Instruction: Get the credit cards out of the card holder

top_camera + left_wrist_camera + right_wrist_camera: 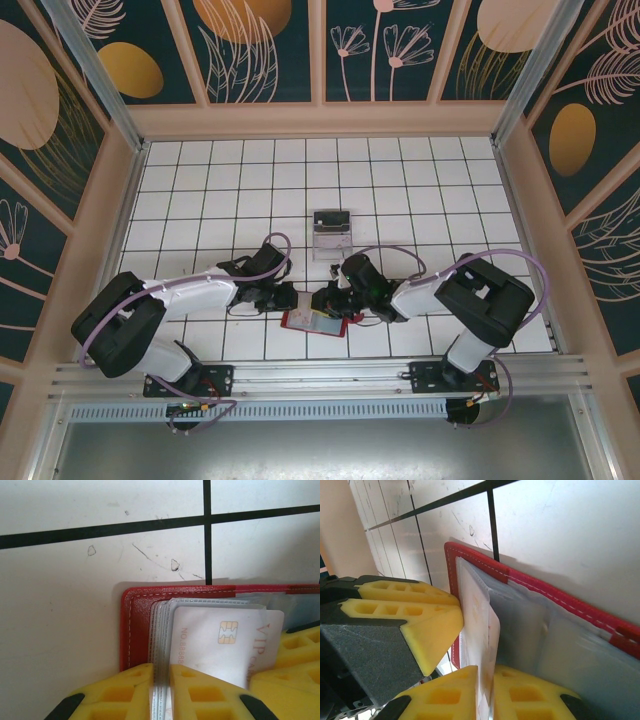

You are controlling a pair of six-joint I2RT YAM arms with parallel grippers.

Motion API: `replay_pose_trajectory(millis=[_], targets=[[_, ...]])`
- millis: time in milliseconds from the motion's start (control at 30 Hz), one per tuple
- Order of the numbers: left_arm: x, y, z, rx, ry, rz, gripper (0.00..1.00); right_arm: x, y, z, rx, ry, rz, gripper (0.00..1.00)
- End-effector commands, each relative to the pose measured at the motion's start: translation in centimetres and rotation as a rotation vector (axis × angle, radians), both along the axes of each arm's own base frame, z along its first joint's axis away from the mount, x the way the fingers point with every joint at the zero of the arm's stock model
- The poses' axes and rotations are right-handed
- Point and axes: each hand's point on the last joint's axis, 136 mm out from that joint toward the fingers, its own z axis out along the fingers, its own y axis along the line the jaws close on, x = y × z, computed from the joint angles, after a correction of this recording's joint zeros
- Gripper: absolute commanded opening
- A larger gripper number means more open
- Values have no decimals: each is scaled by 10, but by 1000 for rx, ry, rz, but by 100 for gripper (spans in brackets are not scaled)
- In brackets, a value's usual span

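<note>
Down low, the left gripper (161, 674) has its two yellow fingers (120, 692) squeezed around a bunch of clear sleeves (161, 615) that stick out of the card holder (134, 630). I can see the sleeves filling a narrow gap between the fingers. The left wrist camera is close enough to show a white credit card (215, 635) lying on top of those sleeves. It has a gold chip and pale orange letters that say VIP. The right gripper (485, 675) is still closing on one thin pale sheet standing on its edge. From the right wrist camera the sheet looks like the card, but I cannot tell if the fingers touch bare card or the sleeve around it. That camera looks from the side, so you see the red cover lying open under the sleeves. A yellow finger (415, 617) of the left gripper sits just beside the sheet. From the top camera the card holder (305, 322) is a small red patch on the white tiled table (220, 200). It lies near the front edge, between the two arm bases, and both grippers meet over it nose to nose. Farther back, apart from the card holder, a clear plastic box (331, 232) sits on the tiles.
</note>
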Motion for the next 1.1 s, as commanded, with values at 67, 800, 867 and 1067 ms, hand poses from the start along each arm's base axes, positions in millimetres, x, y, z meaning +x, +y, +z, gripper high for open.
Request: replay_pose_trajectory(millis=[67, 800, 867, 1067], targets=[[-17, 17, -19, 72, 78, 7, 18, 4, 1, 19, 62, -37, -7, 14], [-17, 17, -18, 76, 75, 9, 18, 6, -6, 20, 45, -49, -26, 0], [-17, 18, -18, 78, 77, 11, 18, 6, -12, 18, 26, -50, -35, 0], [-16, 17, -17, 78, 73, 12, 18, 4, -26, 15, 0, -48, -54, 0]])
